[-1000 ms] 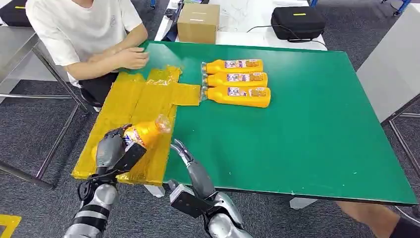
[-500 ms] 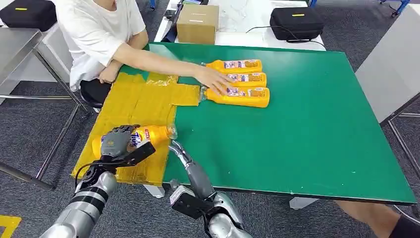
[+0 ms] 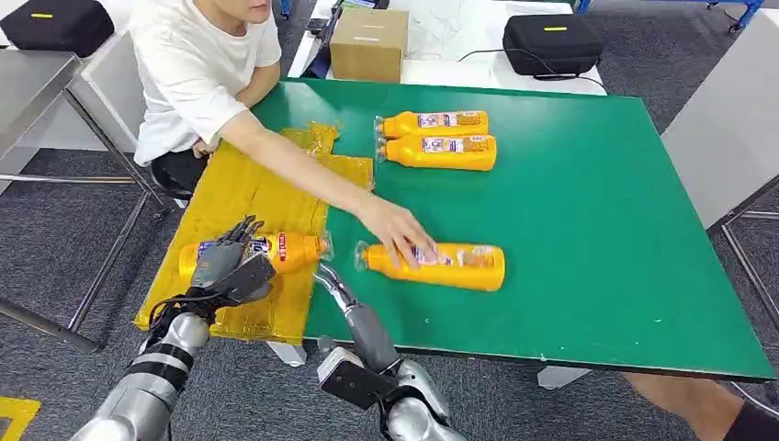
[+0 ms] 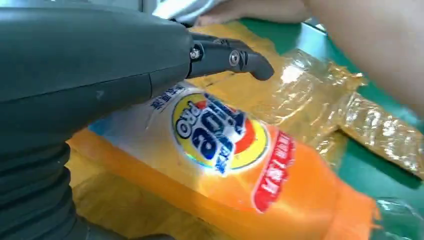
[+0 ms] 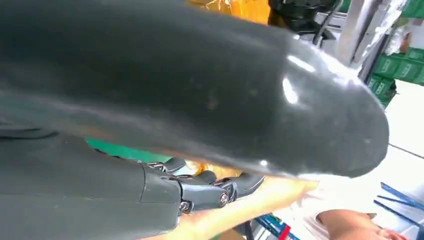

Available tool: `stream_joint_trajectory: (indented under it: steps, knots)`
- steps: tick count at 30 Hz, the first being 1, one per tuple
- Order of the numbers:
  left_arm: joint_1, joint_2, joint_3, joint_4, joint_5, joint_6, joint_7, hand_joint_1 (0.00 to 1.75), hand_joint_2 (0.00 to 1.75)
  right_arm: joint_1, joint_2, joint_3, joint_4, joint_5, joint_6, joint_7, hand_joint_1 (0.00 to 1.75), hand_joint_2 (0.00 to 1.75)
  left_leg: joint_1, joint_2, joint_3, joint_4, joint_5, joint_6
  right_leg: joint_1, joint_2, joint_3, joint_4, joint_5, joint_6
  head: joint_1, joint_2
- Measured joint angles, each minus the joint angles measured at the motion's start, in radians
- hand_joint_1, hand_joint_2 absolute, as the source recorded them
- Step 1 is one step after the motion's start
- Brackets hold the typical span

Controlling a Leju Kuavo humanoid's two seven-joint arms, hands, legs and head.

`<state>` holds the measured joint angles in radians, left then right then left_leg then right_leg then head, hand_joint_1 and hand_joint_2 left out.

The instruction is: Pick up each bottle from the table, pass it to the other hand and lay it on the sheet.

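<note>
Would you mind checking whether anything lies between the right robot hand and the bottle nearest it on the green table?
Nothing lies between the right robot hand and the nearest bottle, only bare green table. However, a person's hand rests on that bottle near its neck, reaching in across the yellow sheet.

- Sheet (image 3: 248, 197): yellow crinkly plastic film, glossy.
- Bottles, e.g. near one (image 3: 432, 265): opaque smooth plastic w/ shiny printed labels.
- Table (image 3: 570, 230): matt green top.
- Far box (image 3: 368, 41): brown cardboard.
- Left hand (image 3: 225, 262): dark matt plastic; arm silver metal.
</note>
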<state>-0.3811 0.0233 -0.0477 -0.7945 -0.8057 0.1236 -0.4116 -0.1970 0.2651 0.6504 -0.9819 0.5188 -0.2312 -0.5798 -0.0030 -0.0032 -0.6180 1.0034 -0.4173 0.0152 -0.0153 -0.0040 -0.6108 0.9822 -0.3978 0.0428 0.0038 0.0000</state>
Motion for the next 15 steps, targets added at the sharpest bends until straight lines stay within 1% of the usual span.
stream_joint_trajectory:
  steps: [4,6,8,11,12,14,15]
  knots:
    - [0.015,-0.003,0.0,-0.025,0.005,-0.001,-0.003,0.0,1.75,0.0,0.0,0.0,0.006,0.0,0.0,0.0,0.0,0.0,0.0,0.0,-0.001,0.0,0.0,0.0,0.0,0.0,-0.001,0.0,0.0,0.0,0.0,0.0]
    - [0.026,-0.008,0.004,-0.049,0.054,0.002,-0.03,0.0,1.75,0.0,0.0,0.0,0.009,0.0,-0.001,0.0,0.0,0.0,0.0,0.0,-0.001,0.0,0.0,0.0,0.0,0.0,-0.002,0.0,0.0,0.0,0.0,0.0]
    - [0.044,-0.026,0.012,-0.109,0.137,0.014,-0.066,0.0,1.75,0.0,0.0,0.0,0.012,0.002,-0.003,0.0,0.0,0.0,0.0,0.0,-0.002,0.0,0.0,0.0,0.0,0.0,-0.003,0.0,0.0,0.0,0.0,0.0]
    - [0.064,-0.053,0.024,-0.215,0.243,0.038,-0.085,0.0,1.75,0.0,0.0,0.0,0.016,0.004,-0.011,0.0,0.0,0.0,0.0,0.0,-0.003,0.0,0.0,0.0,0.0,0.0,-0.003,0.0,0.0,0.0,0.0,0.0]
    - [0.077,-0.066,0.028,-0.246,0.272,0.048,-0.091,0.0,1.75,0.0,0.0,0.0,0.017,0.005,-0.015,0.0,0.0,1.75,0.0,0.0,-0.003,0.0,0.0,0.0,0.0,0.0,-0.003,0.0,0.0,0.0,0.0,0.0]
    - [0.096,-0.094,0.041,-0.365,0.401,0.082,-0.111,0.0,1.75,0.0,0.0,0.0,0.021,0.025,-0.056,-0.002,0.0,1.75,0.0,0.0,-0.004,0.0,0.0,0.0,0.0,0.0,-0.003,0.0,0.0,0.0,0.0,0.0]
    - [0.098,-0.11,0.047,-0.412,0.479,0.088,-0.12,0.0,1.75,0.0,0.0,0.002,0.022,0.055,-0.101,-0.001,0.0,1.75,0.0,0.0,-0.004,0.0,0.0,0.0,0.0,0.0,-0.003,0.0,0.0,0.0,0.0,0.0]
